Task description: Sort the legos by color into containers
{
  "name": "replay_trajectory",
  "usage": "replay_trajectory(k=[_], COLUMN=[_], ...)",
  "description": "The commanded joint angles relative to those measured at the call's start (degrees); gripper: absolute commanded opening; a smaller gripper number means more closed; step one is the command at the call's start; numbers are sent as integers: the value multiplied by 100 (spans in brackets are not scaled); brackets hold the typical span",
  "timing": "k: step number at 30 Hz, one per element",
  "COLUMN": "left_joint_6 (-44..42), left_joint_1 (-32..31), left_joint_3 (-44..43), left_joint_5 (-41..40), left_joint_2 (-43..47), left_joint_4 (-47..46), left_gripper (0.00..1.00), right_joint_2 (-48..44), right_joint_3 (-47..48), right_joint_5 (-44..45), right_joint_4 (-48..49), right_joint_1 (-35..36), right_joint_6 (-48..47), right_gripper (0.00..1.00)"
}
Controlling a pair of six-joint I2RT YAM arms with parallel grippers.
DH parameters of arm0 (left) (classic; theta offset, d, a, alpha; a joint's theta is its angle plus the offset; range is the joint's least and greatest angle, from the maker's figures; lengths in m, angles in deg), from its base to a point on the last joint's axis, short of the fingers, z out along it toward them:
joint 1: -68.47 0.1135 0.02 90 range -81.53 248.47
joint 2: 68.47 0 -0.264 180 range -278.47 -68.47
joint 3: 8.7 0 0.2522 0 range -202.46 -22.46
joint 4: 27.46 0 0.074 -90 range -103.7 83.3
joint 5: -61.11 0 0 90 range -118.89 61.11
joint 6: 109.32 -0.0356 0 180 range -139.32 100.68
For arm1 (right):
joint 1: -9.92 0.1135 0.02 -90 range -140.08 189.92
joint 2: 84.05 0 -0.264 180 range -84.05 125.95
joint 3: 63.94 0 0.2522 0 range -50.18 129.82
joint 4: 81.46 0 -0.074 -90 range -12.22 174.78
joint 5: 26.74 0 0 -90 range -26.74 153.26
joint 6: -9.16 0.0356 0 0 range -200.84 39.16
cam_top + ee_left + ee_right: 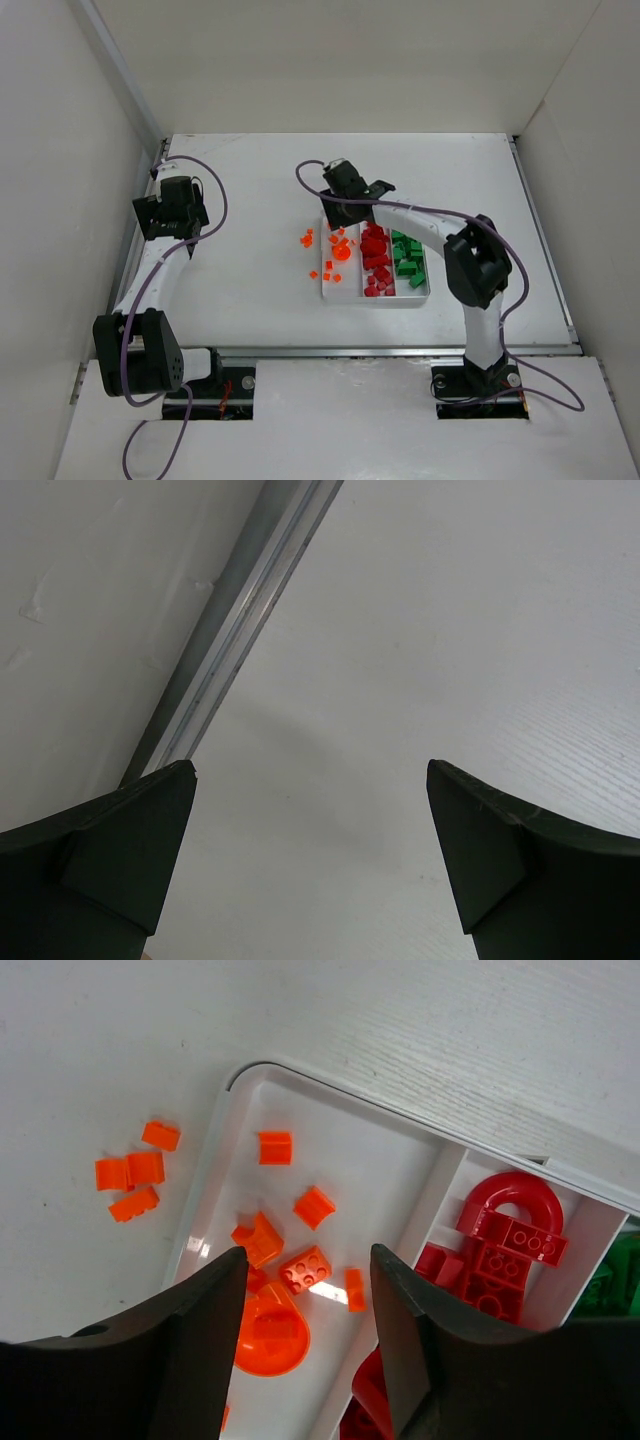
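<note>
The right gripper (308, 1255) hangs over orange legos (313, 1206) in the white tray (380, 1160), fingers apart, holding nothing. The left gripper (310, 765) stands wide apart over the table (450, 630).

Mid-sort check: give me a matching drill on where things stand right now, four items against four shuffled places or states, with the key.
Column one
1. red legos
2. green legos
3. loose orange legos
4. left gripper

Column two
A. tray's right compartment
B. on the table, left of the tray
C. open, over bare table by the metal rail
D. tray's middle compartment

Pairs: 1-D, 2-A, 3-B, 4-C
</note>
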Motion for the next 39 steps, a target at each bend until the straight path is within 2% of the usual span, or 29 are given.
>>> replay_trajectory(k=[1,5,8,9,12,18,25,29,32,39], left_joint_6=[-18,-18,-18,-18,-18,-18,-18,-18,-18,-18], left_joint_1=[23,23,23,23,23,23,23,23,23,75], left_joint_3=[-99,-99,-99,-99,-99,-99,-99,-99,-99,-99], left_joint_5=[-13,-13,-13,-13,-13,-119,-119,-119,-119,-66], left_joint_2=[228,228,228,176,175,175,175,175,175,123], left_joint_4=[-54,-54,-54,-54,-54,-107,-107,-107,-107,-107], left_gripper=[100,100,100,100,100,100,100,100,100,100], right_joint_2=[-178,-107,-212,-213,103,587,1000,1105,1053,903], right_joint_3=[219,448,334,334,439,553,790,791,791,580], right_joint_5=[405,689,260,-203,-505,-927,-665,-541,-594,-717], right_joint_4=[15,-327,-117,-116,-431,-591,-792,-994,-1057,-1170], right_joint_1=[281,807,1186,1378,1564,1565,1740,1740,1740,1740], right_joint_6=[-374,-742,-1532,-1717,-1947,-1947,-1772,-1710,-1657,-1552], right_gripper=[59,59,59,59,57,56,55,53,48,48])
